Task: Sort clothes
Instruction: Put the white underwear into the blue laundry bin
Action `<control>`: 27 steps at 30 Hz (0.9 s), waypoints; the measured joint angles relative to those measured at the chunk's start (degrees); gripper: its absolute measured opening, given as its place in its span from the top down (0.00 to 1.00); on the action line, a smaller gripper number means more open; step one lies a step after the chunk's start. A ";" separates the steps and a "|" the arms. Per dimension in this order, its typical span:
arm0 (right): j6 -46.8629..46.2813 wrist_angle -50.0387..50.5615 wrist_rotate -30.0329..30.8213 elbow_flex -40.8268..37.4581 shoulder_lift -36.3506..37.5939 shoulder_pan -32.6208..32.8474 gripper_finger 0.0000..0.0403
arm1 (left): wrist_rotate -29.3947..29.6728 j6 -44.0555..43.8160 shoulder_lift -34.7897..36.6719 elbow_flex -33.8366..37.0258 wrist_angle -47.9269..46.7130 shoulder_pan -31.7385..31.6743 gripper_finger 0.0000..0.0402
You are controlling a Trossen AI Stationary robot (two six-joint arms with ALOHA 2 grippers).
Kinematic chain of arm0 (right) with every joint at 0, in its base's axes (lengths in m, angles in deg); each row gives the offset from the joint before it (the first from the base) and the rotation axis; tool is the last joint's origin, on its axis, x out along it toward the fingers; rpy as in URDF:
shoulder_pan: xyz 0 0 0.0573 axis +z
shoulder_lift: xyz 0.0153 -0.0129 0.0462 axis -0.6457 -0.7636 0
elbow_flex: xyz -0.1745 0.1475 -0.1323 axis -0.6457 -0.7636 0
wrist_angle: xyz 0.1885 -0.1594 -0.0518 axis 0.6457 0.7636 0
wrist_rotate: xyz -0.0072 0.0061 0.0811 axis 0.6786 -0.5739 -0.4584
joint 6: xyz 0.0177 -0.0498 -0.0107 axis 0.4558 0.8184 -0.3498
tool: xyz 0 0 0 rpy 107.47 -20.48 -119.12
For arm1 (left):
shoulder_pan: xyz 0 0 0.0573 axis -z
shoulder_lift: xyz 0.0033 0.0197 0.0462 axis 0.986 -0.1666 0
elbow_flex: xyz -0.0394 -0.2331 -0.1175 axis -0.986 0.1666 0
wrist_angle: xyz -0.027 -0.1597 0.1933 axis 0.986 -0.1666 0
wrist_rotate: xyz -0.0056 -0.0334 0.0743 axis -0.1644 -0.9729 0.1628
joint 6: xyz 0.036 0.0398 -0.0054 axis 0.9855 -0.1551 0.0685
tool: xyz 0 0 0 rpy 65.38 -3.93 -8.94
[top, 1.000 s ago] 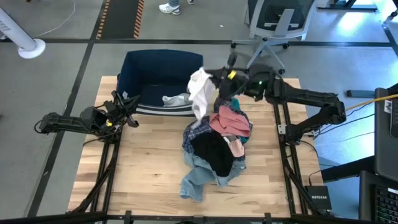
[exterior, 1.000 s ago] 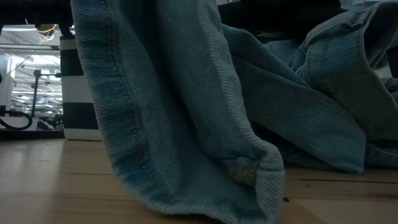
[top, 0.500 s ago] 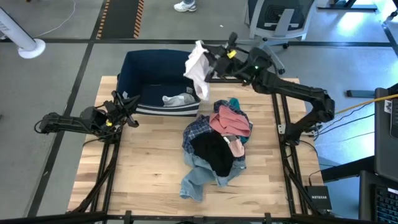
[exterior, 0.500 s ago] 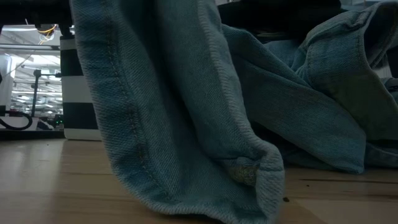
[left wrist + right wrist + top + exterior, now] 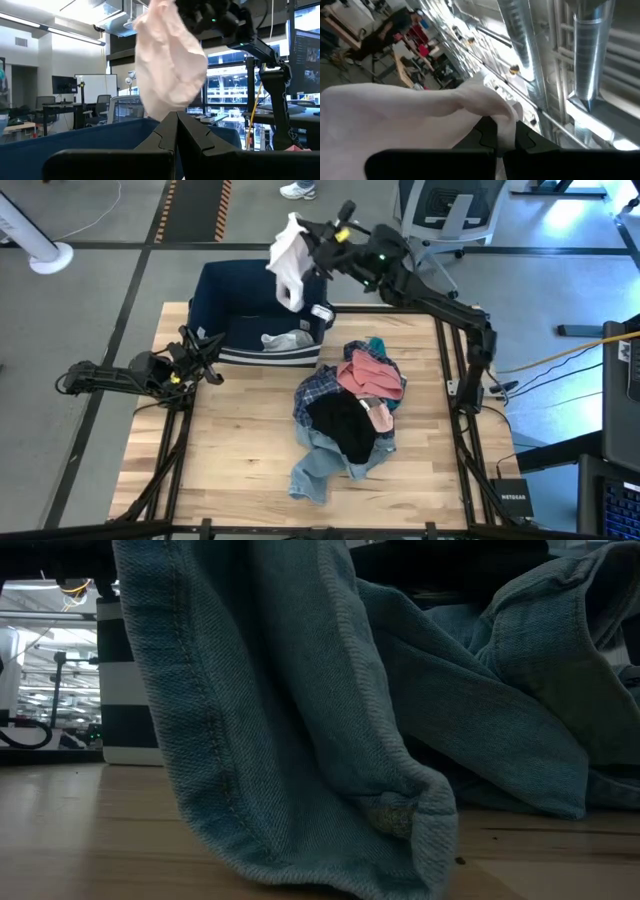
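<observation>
My right gripper (image 5: 308, 238) is shut on a white shirt (image 5: 287, 260), high over the far part of the dark navy bin (image 5: 250, 290). The left wrist view shows the shirt (image 5: 170, 65) hanging as a bunched lump. A pale garment (image 5: 285, 340) lies inside the bin. The other clothes lie heaped mid-table: pink top (image 5: 370, 372), plaid shirt (image 5: 315, 395), black piece (image 5: 345, 428), jeans (image 5: 320, 465) and a teal item (image 5: 378, 345). My left gripper (image 5: 207, 352) waits shut at the table's left, beside the bin. My right gripper pinches a bunched fold of the white shirt (image 5: 506, 114) between its two fingers; how many layers, I cannot tell. The fingers reach in from the table's right, roughly level. The shirt hangs slack below them, clear of the bin and the table.
The bin stands at the table's far left of centre, its white lower band (image 5: 265, 358) facing the pile. Bare wood (image 5: 220, 450) lies left of and in front of the heap. In the low view the jeans (image 5: 300, 710) fill the foreground. An office chair (image 5: 440, 220) stands beyond the far edge.
My right gripper, still shut on the white shirt, has risen and swung from over the far side of the heap toward the table's far left. The shirt has been carried clear of the heap and now hangs above the bin.
</observation>
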 joint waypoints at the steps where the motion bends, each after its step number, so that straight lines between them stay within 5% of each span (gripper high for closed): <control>1: -0.50 0.51 0.18 1.23 -0.89 -0.49 0.96 | 0.01 -0.04 -0.01 0.00 0.00 0.01 1.00; 27: -1.05 28.43 -2.32 3.18 -8.95 -5.38 0.96 | 0.01 1.26 0.00 0.00 -0.07 0.01 1.00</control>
